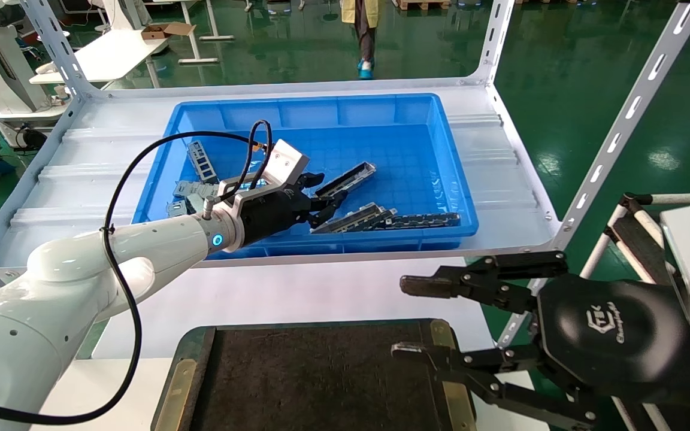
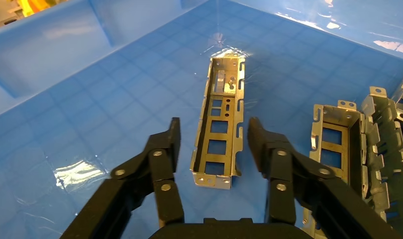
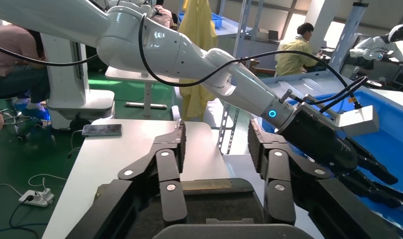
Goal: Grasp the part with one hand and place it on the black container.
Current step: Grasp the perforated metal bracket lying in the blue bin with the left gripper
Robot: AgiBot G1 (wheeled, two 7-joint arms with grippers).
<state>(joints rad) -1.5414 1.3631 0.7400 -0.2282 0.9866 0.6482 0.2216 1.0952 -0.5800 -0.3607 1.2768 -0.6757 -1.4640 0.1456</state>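
My left arm reaches forward and to the right, into the blue bin (image 1: 441, 173) on the shelf; the wrist's blue ring light is lit. The left pincer (image 1: 326, 199) hangs low inside the bin, spread wide and holding nothing. In the left wrist view its fingers (image 2: 162, 157) straddle the part (image 2: 220, 124) with clear blue floor on both sides, so I see no contact.

The part lies flat on the bin floor, open side up, cut-outs showing. Its long axis runs in line with the pincer's reach, the near end between the fingertips and the far end pointing away from the wrist. In the head view it sits diagonally, the far end towards the bin's back right.

More metal parts (image 2: 358, 154) are stacked just beside it, on the side towards the bin's front wall, apart from the fingers. A few more lie at the bin's left end (image 1: 201, 161).

My right arm is parked low at the right. The right pincer (image 1: 411, 317) is released and empty, hovering over the right edge of the black container (image 1: 321, 377), which sits on the white tabletop (image 1: 297, 293) in front of the shelf.
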